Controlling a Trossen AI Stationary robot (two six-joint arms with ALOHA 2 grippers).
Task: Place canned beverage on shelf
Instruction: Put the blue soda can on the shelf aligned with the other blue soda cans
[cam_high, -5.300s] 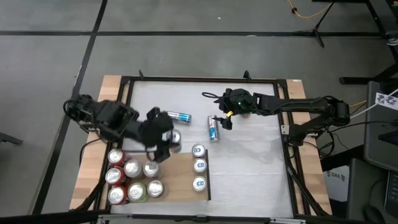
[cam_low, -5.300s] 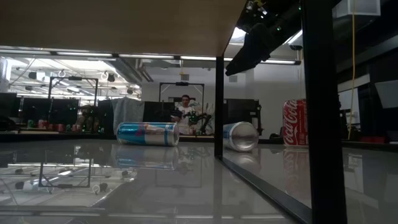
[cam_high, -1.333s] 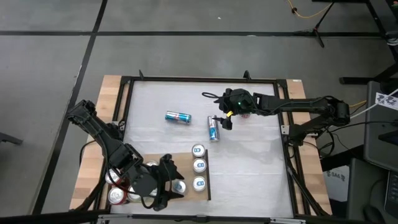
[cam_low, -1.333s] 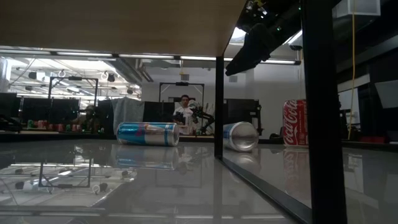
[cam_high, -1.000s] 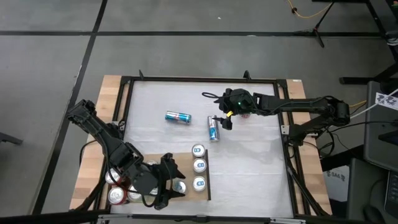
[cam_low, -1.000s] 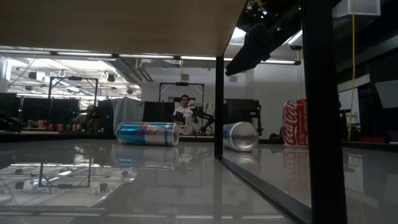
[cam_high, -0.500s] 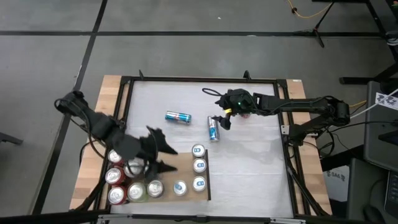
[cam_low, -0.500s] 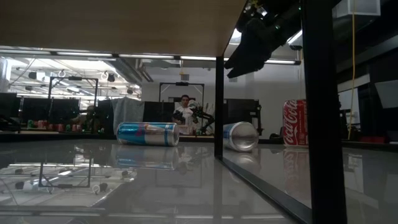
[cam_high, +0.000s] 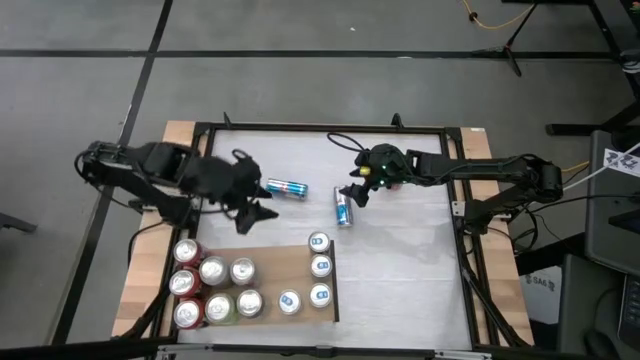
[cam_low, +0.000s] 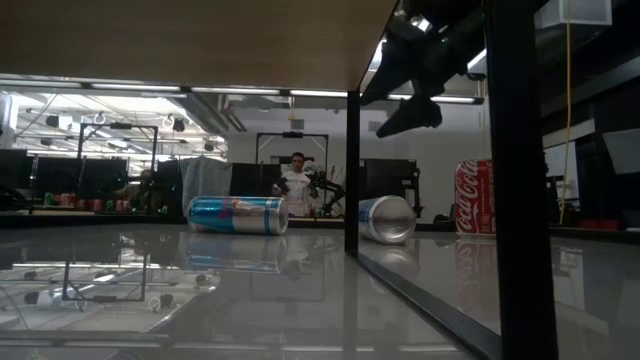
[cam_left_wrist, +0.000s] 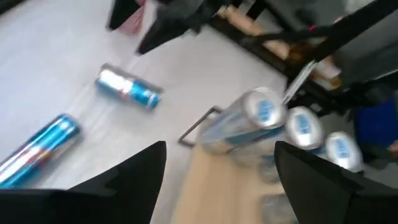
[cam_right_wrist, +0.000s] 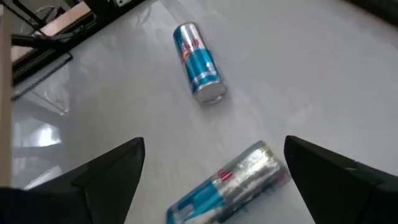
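Two blue-and-silver cans lie on their sides on the white table: one (cam_high: 287, 188) at mid-left, one (cam_high: 344, 207) at the middle. They also show in the right wrist view (cam_right_wrist: 199, 53) (cam_right_wrist: 230, 180). The wood-grain shelf (cam_high: 272, 272) lies near the front left with several cans standing on it, among them a blue can (cam_high: 288, 300). My left gripper (cam_high: 258, 195) is open and empty, just left of the first lying can. My right gripper (cam_high: 358, 192) is open and empty above the far end of the second lying can.
Red, silver and green cans (cam_high: 205, 290) stand packed on the shelf's left part, and three blue cans (cam_high: 320, 266) stand in a row by its dark strip. A black frame (cam_high: 458, 215) runs round the table. A red can (cam_low: 475, 197) shows in the low view.
My left gripper has let go of a blue can, which now stands alone on the shelf's near part. It has risen and swung toward the table's far edge, ending beside the lying can at mid-left. My right gripper has shifted slightly above the other lying can.
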